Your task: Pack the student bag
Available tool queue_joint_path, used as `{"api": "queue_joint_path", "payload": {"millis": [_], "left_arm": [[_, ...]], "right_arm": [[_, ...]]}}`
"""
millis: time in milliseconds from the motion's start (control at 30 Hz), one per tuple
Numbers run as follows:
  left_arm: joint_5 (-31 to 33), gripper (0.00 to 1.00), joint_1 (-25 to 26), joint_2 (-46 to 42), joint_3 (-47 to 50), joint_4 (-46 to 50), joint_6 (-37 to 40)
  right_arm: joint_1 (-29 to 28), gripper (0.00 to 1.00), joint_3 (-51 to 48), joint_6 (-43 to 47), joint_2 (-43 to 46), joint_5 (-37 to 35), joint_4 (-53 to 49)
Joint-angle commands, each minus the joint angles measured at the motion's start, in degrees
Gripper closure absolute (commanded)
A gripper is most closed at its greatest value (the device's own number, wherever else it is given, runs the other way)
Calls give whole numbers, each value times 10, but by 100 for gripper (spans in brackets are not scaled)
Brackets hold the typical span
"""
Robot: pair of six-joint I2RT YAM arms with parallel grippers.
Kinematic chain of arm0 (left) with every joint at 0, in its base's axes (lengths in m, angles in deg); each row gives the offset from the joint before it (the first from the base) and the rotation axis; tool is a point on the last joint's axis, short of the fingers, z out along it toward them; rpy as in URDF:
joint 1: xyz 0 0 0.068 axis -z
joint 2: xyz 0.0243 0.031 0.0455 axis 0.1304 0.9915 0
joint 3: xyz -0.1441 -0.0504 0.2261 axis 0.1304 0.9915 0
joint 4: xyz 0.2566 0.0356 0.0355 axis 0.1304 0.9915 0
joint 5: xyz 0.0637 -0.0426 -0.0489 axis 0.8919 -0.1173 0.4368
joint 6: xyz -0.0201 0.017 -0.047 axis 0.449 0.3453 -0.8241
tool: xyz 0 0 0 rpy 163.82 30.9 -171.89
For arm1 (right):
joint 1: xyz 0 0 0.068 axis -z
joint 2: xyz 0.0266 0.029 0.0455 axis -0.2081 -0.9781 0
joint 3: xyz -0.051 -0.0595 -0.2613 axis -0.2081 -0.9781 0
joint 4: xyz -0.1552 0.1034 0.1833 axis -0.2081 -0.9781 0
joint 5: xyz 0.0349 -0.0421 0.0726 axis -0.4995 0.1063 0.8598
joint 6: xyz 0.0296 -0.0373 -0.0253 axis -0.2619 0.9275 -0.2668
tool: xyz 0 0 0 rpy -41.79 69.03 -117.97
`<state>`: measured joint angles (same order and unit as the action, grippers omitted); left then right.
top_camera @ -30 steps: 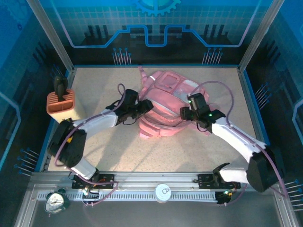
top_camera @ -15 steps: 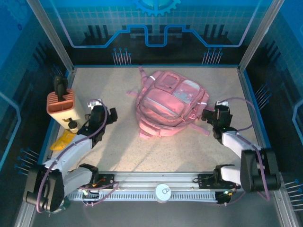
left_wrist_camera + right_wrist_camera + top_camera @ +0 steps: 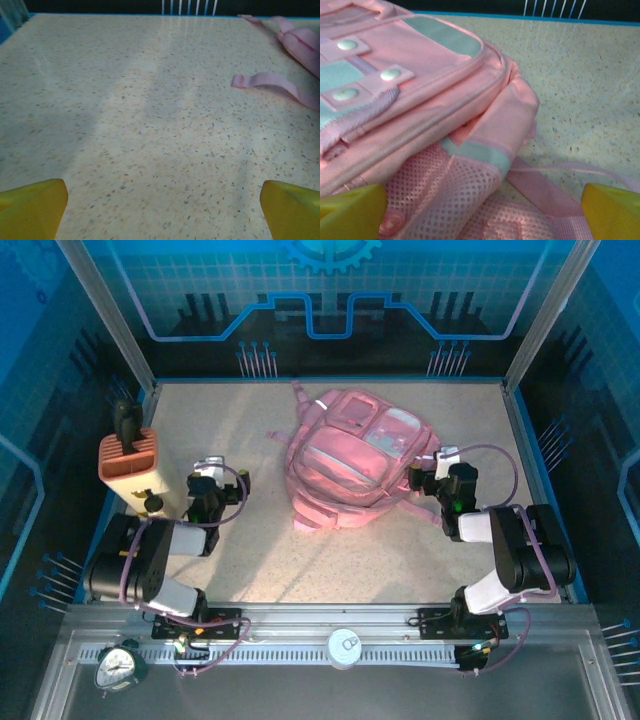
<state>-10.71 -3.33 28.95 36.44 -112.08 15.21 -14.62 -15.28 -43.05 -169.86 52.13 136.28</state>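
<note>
Top view: the student bag [image 3: 360, 465] lies flat on the surface [image 3: 250, 570], centre to far side, with its long axis apparently running diagonally from near-left to far-right. My right arm [image 3: 480, 525] is folded low, its wrist just beside the bag's right edge, so it is the nearer arm. My left arm [image 3: 165, 545] is also folded low, well apart from the bag, which lies to its right. Left wrist view: my left fingers [image 3: 32, 207] stand wide and empty over bare surface, with a pink strap [image 3: 275, 82] ahead-right. Right wrist view: my right fingers [image 3: 612, 210] stand wide and empty, with the bag's mesh pocket [image 3: 465, 185] just ahead between them.
</note>
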Motion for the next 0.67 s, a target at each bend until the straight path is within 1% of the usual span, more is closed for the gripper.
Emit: {"api": "queue_joint_path", "payload": {"millis": [0, 33, 100, 133, 433, 500, 633], "left_arm": [[-31, 1, -10, 8, -37, -10, 8], [-17, 1, -14, 16, -43, -16, 2], [-14, 1, -27, 9, -43, -5, -19], [-7, 1, -28, 14, -40, -19, -18], [-8, 1, -28, 12, -41, -15, -19], [-8, 1, -28, 12, -40, -15, -18], [-8, 1, -28, 12, -40, -15, -19]], "right_arm": [[-11, 0, -1, 19, -5, 5, 51], [-19, 0, -1, 24, -4, -10, 47], [-25, 0, -4, 29, -5, -15, 57], [-23, 0, -2, 28, -4, -11, 50], [-18, 0, 0, 23, -5, -5, 46], [-11, 1, 5, 26, -4, 26, 34], [-11, 0, 3, 27, -4, 26, 41]]}}
